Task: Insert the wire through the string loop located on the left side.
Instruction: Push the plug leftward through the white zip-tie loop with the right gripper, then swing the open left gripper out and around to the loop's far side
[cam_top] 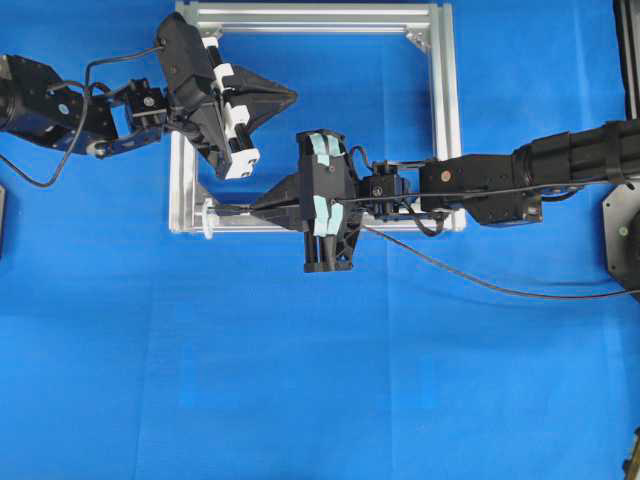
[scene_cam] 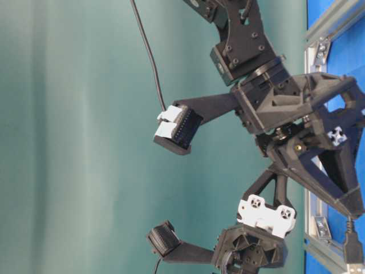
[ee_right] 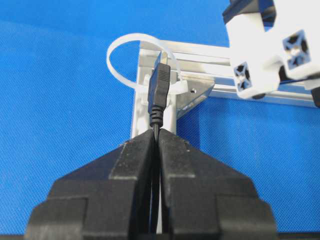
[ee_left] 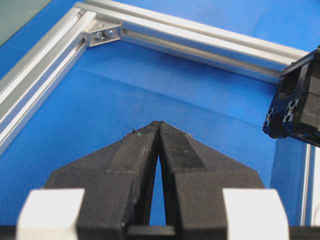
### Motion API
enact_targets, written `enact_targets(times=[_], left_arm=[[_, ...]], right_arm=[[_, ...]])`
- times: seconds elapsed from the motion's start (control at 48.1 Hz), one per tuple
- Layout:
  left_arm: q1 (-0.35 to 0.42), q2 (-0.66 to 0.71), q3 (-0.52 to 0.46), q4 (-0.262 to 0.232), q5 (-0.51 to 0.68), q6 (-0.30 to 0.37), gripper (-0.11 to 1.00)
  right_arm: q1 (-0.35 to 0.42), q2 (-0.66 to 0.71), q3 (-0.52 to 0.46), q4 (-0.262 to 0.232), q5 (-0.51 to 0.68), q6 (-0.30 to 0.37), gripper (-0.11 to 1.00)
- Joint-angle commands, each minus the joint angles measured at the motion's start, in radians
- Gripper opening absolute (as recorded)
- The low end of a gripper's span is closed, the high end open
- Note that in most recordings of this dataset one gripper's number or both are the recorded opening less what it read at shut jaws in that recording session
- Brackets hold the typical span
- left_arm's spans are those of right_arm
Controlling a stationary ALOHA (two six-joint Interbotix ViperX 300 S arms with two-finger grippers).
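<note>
My right gripper (cam_top: 256,207) (ee_right: 157,132) is shut on the wire (cam_top: 480,283), a thin black cable that trails off to the right over the mat. The black plug (ee_right: 159,92) sticks out just past the fingertips. It points at the string loop (ee_right: 108,60) (cam_top: 208,217), a white ring standing at the bottom-left corner of the aluminium frame (cam_top: 445,100). The plug's tip lies at the loop's right edge, over the frame corner. Whether it is inside the ring I cannot tell. My left gripper (cam_top: 293,97) (ee_left: 158,123) is shut with nothing in it, hovering inside the frame.
The square frame (ee_left: 200,37) lies on a blue mat (cam_top: 300,380). The left gripper's white parts (ee_right: 265,50) hang close above the right gripper, near the frame's left bar. A corner bracket (ee_left: 104,34) sits ahead of the left gripper.
</note>
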Motion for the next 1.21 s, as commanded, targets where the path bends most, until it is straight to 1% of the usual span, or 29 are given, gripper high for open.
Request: enact_targets(times=[0.0,0.187,0.707,0.831,1.185], left_arm=[[0.0,-0.032,-0.015,0.003,-0.005,0.0,0.0],[0.0,-0.032,-0.015,0.003,-0.005,0.0,0.0],[0.0,-0.032,-0.017,0.005,-0.005,0.0,0.0],[0.0,-0.032,-0.017,0.005,-0.005,0.0,0.0],[0.0,-0.032,-0.017,0.005,-0.005,0.002,0.0]], right_arm=[[0.005,-0.018,-0.015,0.0,-0.005,-0.002,0.0],[0.006,-0.002,-0.035,0.0,-0.009,-0.002,0.0],[0.006,0.118,-0.19,0.0,-0.003,-0.002,0.0],[0.006,0.127,-0.202,0.0,-0.003,-0.002,0.0],[0.006,0.13,-0.199,0.0,0.002,-0.002,0.0]])
